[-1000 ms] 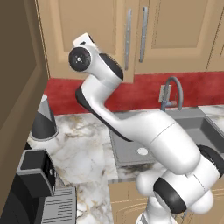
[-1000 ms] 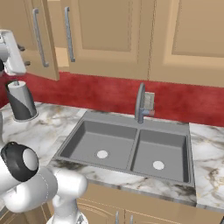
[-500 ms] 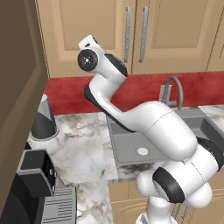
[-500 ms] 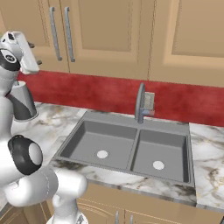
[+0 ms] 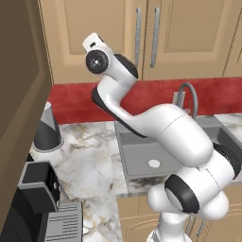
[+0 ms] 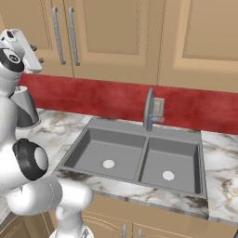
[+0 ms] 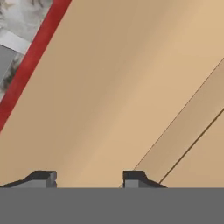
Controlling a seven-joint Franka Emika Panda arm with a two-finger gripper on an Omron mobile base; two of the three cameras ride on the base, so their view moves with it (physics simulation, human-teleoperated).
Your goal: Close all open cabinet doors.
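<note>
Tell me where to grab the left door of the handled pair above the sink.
Take the cabinet door by its long vertical silver bar handle, which sits near the door's right edge. The panel itself is flat and offers no hold. Probably best to come straight in from the front at mid-height, with the pincer turned to straddle the bar sideways.

Arm raised high, hand up

The white arm bends upward from its base; the hand [image 7: 87, 177] has its two dark fingertips [image 7: 133, 176] set apart, holding nothing.

cabinet doors [image 5: 189, 38]: matt tan wood | counter [image 5: 90, 156]: glossy marble | sink [image 6: 139, 158]: grey metal
</note>
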